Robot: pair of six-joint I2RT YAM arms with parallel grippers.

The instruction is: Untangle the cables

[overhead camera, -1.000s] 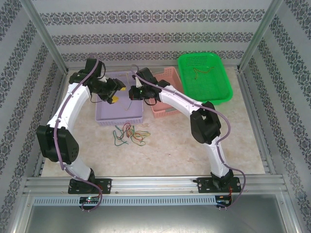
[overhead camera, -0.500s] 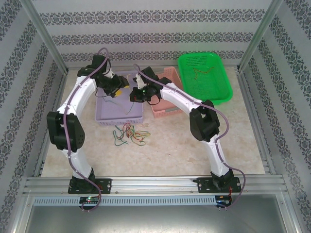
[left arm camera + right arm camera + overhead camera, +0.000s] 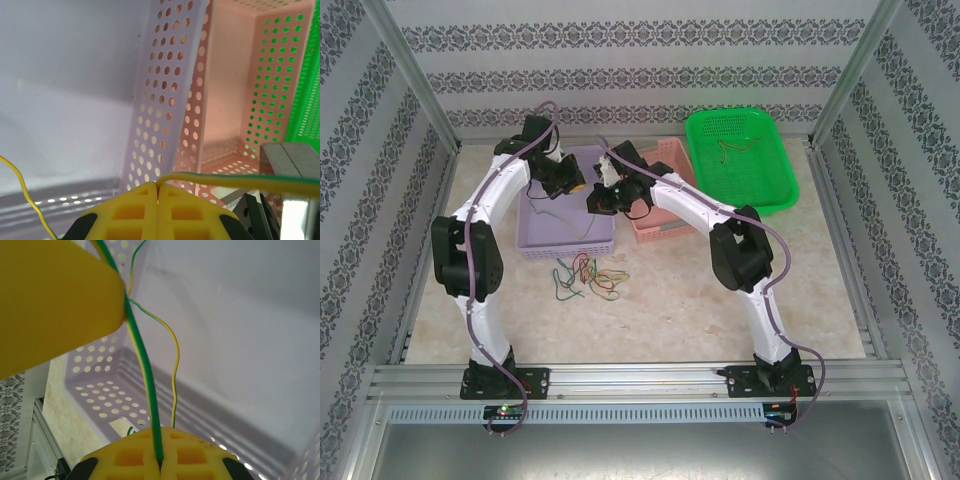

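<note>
Both jaws are shut on one wire. In the right wrist view the right jaws pinch a green-yellow wire (image 3: 143,375) at the bottom centre. It runs straight up and slightly left to the left jaws, the yellow block at upper left. In the left wrist view the left jaws are pressed together at the bottom centre, and the same wire leaves their seam toward the right edge.

So the wire's long axis lies along the line between the two jaws, a short, nearly taut span with neither arm the nearer. A thinner slack strand loops down beside it; whether it is the same wire's tail or a second one I cannot tell.

In the top view that span hangs at upper centre over the lilac basket (image 3: 534,247), with the pink basket (image 3: 656,229) just to its right. The tangle (image 3: 585,275) lies on the tabletop (image 3: 700,310) just below the lilac basket, well apart from both jaws. One more wire (image 3: 734,148) sits in the green basket (image 3: 772,197) at upper right.

The next move likely turns on that span — pulling apart along it would tighten it, while opening the jaws would drop the wire into the lilac basket.
</note>
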